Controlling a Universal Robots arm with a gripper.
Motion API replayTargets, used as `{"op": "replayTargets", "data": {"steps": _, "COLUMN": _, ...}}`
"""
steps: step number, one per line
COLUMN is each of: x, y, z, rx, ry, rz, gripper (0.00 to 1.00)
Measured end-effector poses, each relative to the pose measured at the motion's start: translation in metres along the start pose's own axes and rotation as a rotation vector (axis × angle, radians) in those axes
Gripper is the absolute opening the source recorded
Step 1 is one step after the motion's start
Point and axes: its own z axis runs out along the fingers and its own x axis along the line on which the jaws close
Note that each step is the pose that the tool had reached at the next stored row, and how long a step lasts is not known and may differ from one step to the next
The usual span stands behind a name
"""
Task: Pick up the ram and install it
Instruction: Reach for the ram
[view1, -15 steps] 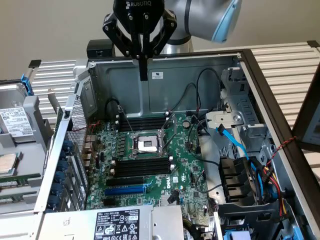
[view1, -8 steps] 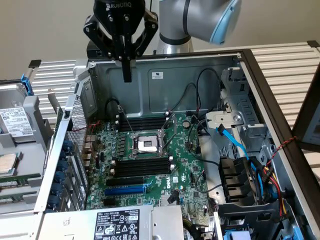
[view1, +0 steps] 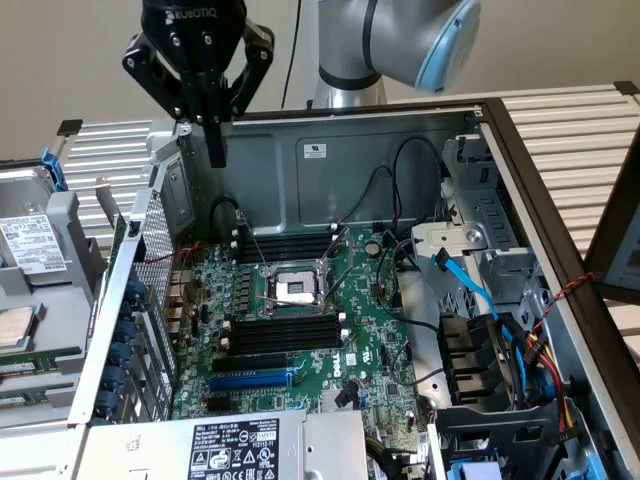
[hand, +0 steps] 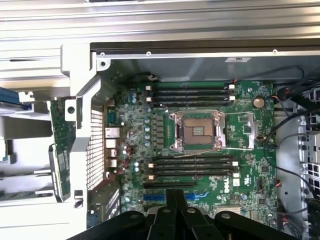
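gripper (view1: 217, 152) hangs above the computer case (view1: 290, 190), jaws pressed together on nothing, high enough to clear its wall; the ram (hand: 61, 135), probably the green stick outside, is untouched.

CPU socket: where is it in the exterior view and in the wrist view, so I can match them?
Exterior view: CPU socket in the middle of the motherboard, between two banks of memory slots.
Wrist view: CPU socket between the same two banks.
Shared landmark: the blue slot, alongside one bank.
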Motion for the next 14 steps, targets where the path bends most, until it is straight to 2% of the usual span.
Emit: {"op": "replayTargets", "data": {"steps": 14, "x": 0.064, "y": -0.0063, "z": -0.0016, "rx": -0.0057, "ry": 0.0005, "rz": 0.0, "gripper": 0.11}}
